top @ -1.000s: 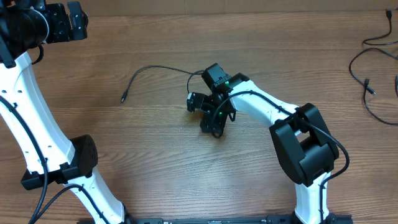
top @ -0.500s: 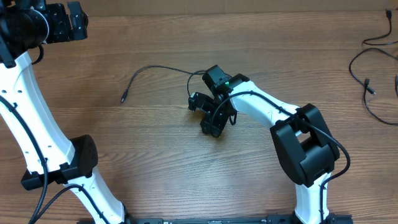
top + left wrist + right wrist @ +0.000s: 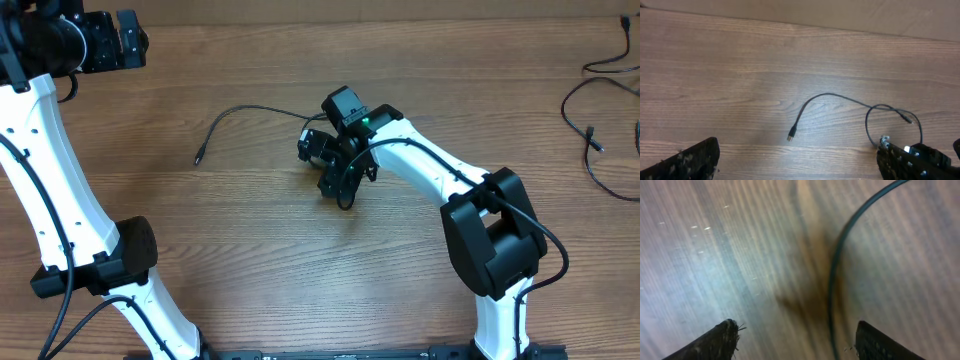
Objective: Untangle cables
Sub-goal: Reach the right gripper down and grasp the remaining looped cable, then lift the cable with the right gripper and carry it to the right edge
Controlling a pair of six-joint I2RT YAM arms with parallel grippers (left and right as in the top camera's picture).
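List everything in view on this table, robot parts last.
Centre cable: one, black, mid-table; plug end lies to the left, the other end runs under the right gripper.
Side cables: black, loose strands at the table's right edge; number unclear.
Table: one, brown wood grain, under everything.
Left arm: one, white with black joints, along the left side.
Right arm: one, white with black joints, reaching from the near right to the middle.
Left gripper: one, black, open, at the far left corner, holding nothing.
Right gripper: one, black, open, low over the centre cable, which passes between its fingers.
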